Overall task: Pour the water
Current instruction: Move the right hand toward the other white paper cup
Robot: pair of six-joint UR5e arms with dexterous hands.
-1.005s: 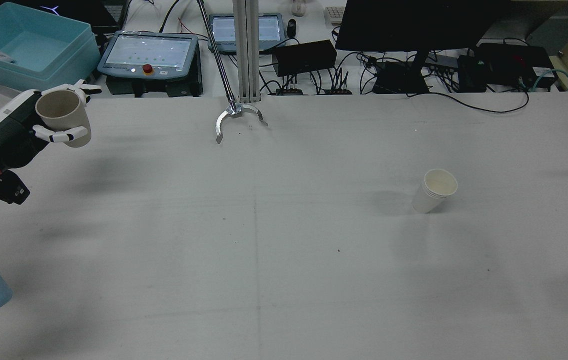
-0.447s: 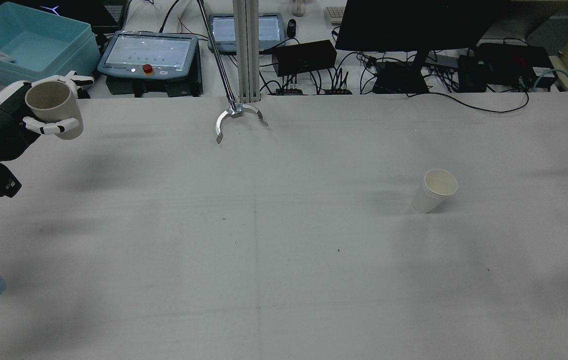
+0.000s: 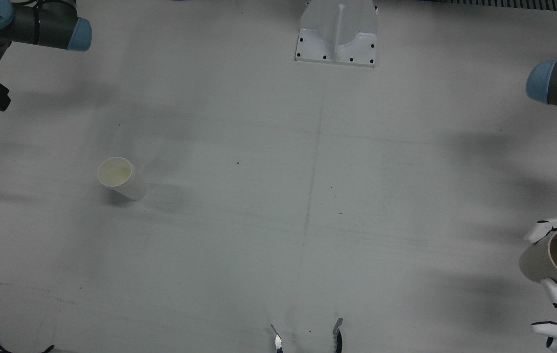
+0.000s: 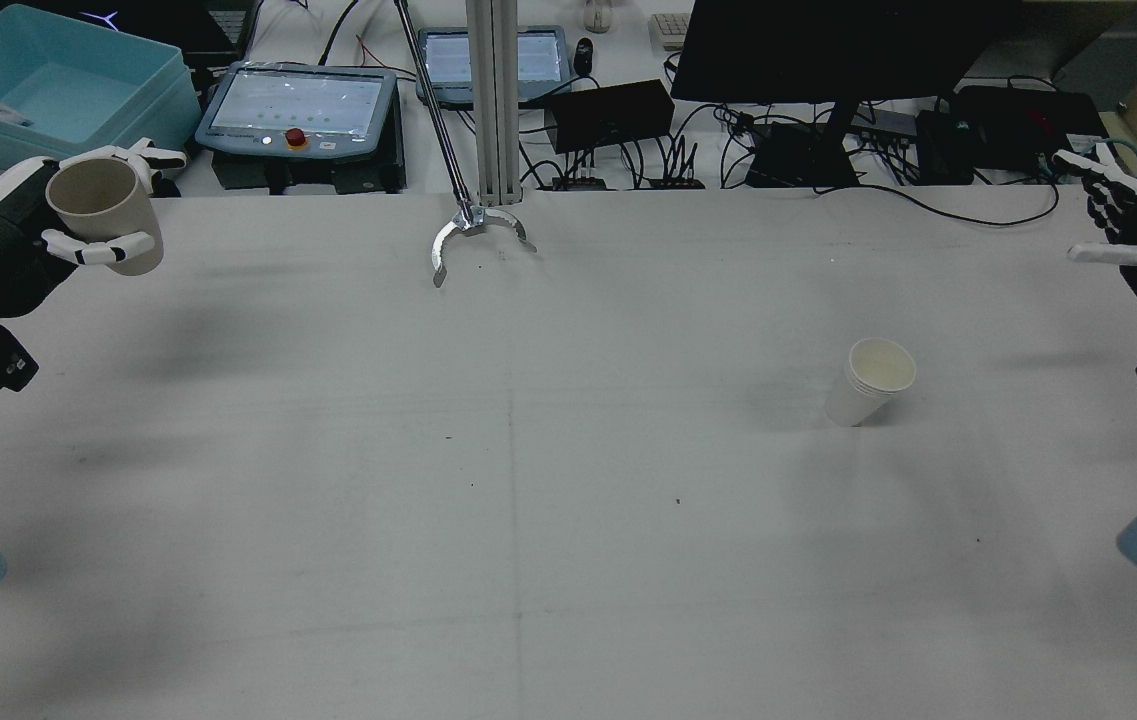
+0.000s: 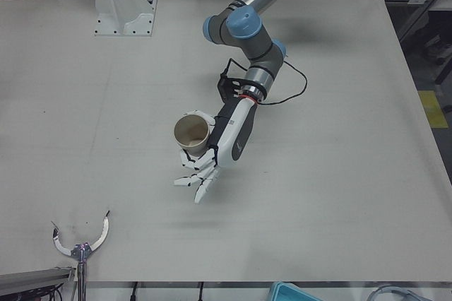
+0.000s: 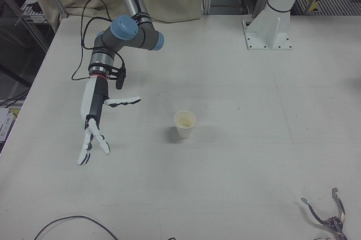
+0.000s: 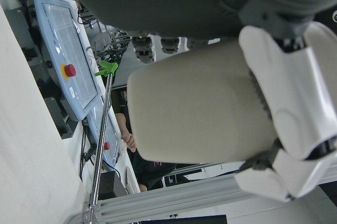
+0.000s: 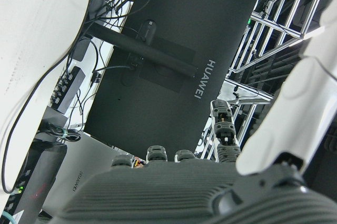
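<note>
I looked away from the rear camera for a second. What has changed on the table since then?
The right hand, absent a second ago, has come into the rear view at the right edge, fingers spread and holding nothing. The left hand has moved its beige cup only slightly. The white paper cup has not moved.

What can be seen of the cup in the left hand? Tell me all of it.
The beige cup is plain, matte and without a handle, narrowing slightly toward its base. The left hand holds it off the table, fingers wrapped around its wall. It stands roughly upright, mouth open upward. What shows of its inside looks empty.
</note>
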